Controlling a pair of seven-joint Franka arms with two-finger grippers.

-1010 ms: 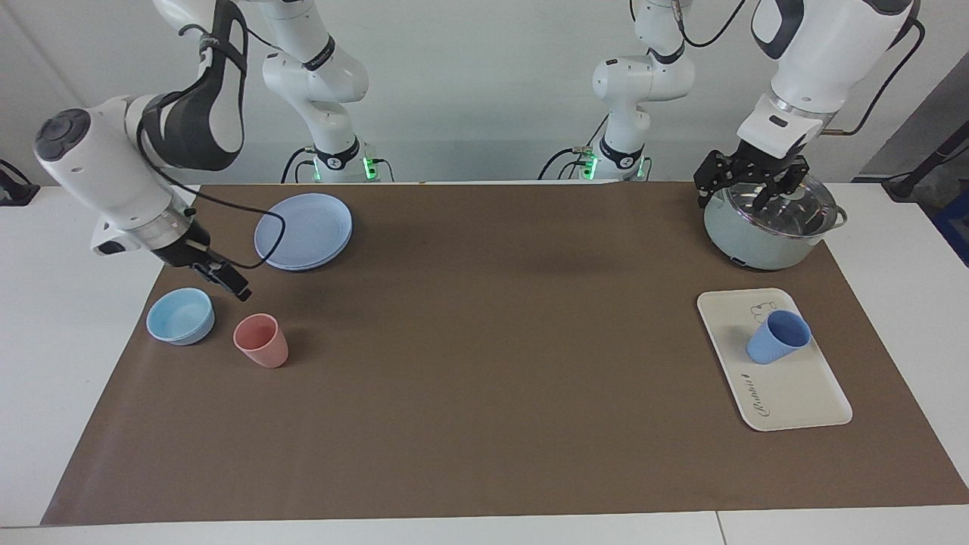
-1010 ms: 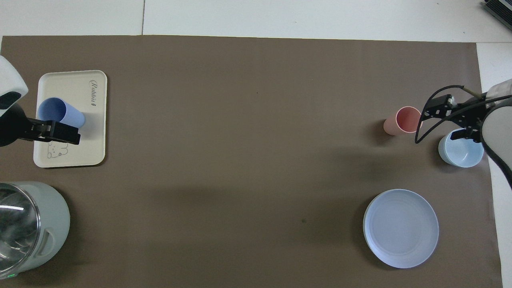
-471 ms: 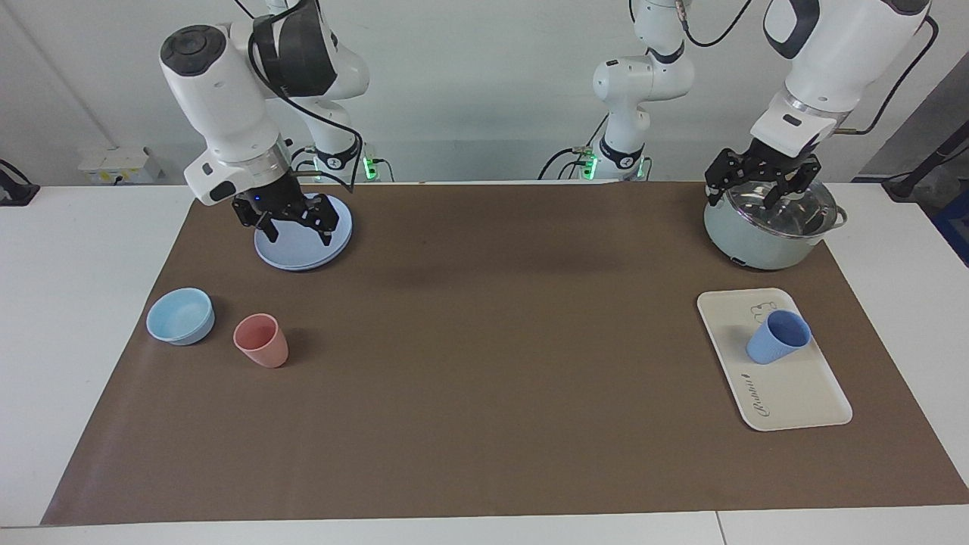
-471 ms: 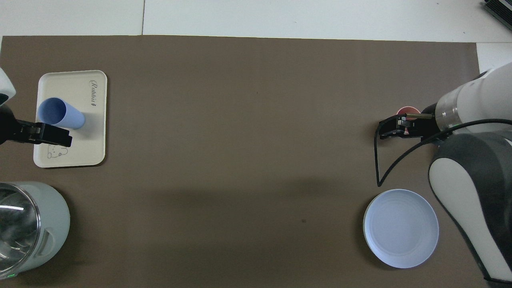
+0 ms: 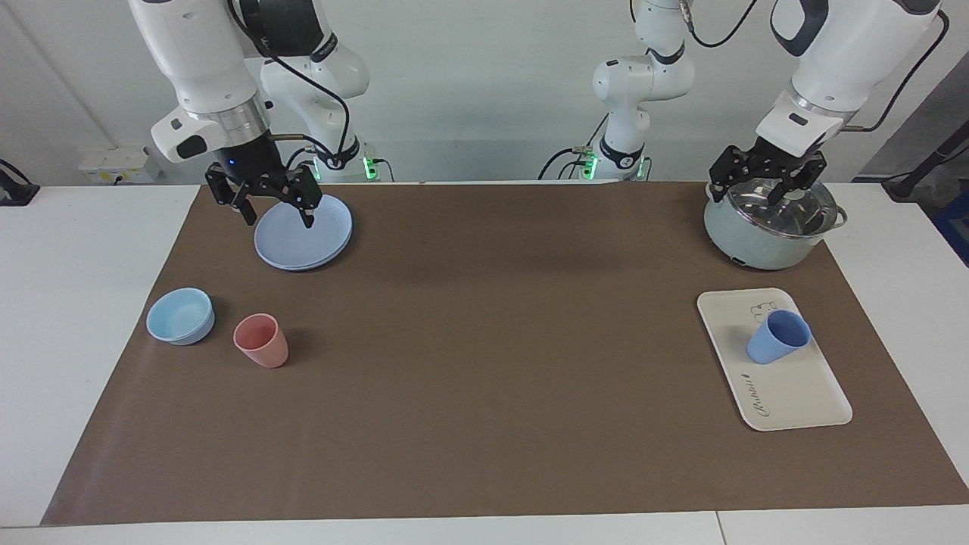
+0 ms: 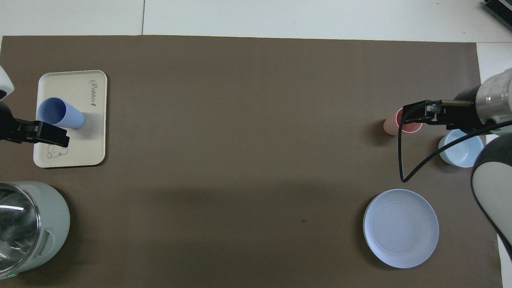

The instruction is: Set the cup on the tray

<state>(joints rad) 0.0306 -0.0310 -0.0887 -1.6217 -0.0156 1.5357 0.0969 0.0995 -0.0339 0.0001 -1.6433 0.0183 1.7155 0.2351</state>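
Observation:
The periwinkle-blue cup (image 5: 780, 337) stands on the cream-white tray (image 5: 799, 397), near the middle; both lie toward the left arm's end of the table. They also show in the overhead view, the cup (image 6: 61, 114) on the tray (image 6: 76, 152). My left gripper (image 5: 764, 185) is open and empty, raised over the tray, apart from the cup. In the overhead view the left gripper (image 6: 44, 134) overlaps the tray's edge. My right gripper (image 5: 276, 216) is open and empty raised near the salmon-pink cup; it also shows in the overhead view (image 6: 418, 116).
A pale-green pot with a glass lid (image 5: 772, 227) stands nearer to the robots than the tray. At the right arm's end are a round blue plate (image 5: 303, 235), a light-blue bowl (image 5: 180, 316) and a salmon-pink cup (image 5: 261, 341).
My right arm has swung up near the bowl and pink cup. My left gripper has stayed nearly still over the tray. The cup and tray have not moved.

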